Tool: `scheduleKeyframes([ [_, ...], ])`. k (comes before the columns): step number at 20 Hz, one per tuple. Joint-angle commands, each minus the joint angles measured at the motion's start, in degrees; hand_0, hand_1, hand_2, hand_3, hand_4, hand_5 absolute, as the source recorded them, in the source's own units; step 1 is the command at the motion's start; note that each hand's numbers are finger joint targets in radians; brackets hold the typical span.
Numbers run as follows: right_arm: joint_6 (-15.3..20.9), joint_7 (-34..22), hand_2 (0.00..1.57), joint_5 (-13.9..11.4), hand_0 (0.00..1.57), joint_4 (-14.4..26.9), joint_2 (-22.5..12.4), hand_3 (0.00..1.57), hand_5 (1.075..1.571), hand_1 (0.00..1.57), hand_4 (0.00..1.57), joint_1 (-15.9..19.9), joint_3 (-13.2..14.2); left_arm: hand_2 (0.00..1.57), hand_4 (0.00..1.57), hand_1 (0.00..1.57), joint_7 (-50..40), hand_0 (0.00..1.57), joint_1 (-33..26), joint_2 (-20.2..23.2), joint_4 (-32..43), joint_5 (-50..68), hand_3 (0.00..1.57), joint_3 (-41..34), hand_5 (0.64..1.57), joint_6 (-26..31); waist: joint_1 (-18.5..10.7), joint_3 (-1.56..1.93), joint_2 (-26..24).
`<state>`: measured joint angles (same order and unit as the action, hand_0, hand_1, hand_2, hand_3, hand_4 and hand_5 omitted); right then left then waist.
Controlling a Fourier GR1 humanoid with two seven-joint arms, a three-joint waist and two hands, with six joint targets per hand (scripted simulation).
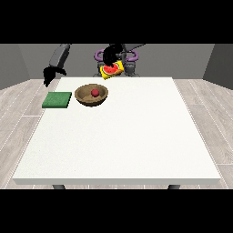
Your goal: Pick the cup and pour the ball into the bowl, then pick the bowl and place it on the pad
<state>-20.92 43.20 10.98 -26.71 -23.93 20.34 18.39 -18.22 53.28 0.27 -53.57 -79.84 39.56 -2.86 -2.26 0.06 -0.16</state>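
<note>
A brown bowl (pixel 92 96) stands on the white table (pixel 118 136) near its far left, with the red ball (pixel 95 93) lying inside it. Just left of the bowl lies the flat green pad (pixel 57 100). Above the table's far edge, the yellow cup (pixel 112 70) is tipped over so its red inside faces the camera. The hand at the view's right (pixel 109 55) is curled round the cup from above, up and right of the bowl. The hand at the view's left (pixel 49 73) hangs beyond the table's far left corner, above the pad, fingers drooping and holding nothing.
The robot's torso (pixel 129 59) stands behind the table's far edge. A grey wooden floor surrounds the table. Bowl and pad sit close to the far left; the near and right table edges are far from them.
</note>
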Motion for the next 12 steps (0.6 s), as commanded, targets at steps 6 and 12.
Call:
scheduleKeyframes([
  [6, -6.98, 2.64, 0.26, 1.46, 0.00, -0.80, -2.85, 0.39, 1.526, 0.00, 0.43, -0.48, 0.41, 1.57, 1.13, 1.48, 3.89, 1.48, 2.17, 1.88, -0.81, -6.68, 1.57, -1.52, 1.539, 4.56, 2.16, -0.02, 2.53],
  [12, -1.85, -4.94, 0.34, 2.80, 0.00, 2.02, -1.22, 0.33, 1.559, 0.00, 0.72, 1.83, 1.41, 1.57, 1.02, 0.21, 8.69, 0.21, 2.74, 4.19, -9.32, 0.75, 1.57, -10.25, 1.569, 3.56, -6.26, -0.06, 1.47],
])
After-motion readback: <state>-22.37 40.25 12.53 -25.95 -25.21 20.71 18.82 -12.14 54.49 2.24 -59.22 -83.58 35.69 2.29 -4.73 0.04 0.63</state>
